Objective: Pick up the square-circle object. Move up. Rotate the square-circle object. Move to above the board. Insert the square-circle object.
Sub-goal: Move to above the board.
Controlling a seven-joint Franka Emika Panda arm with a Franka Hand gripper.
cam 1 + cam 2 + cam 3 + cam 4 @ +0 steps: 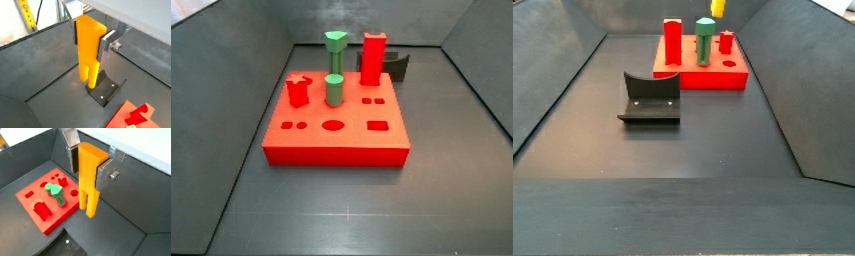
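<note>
My gripper is shut on the square-circle object, an orange-yellow bar hanging upright with its two prongs pointing down. It shows the same way in both wrist views. The silver fingers clamp the bar near its upper end. The prongs hang above the floor, over the fixture in a wrist view and beside the board in a wrist view. The board is a thick red slab with dark holes. In a side view only the bar's lower tip shows above the board; the gripper is out of frame.
A tall red square pillar, two green pegs and a short red piece stand in the board. The fixture stands on the floor apart from the board. Dark walls enclose the floor.
</note>
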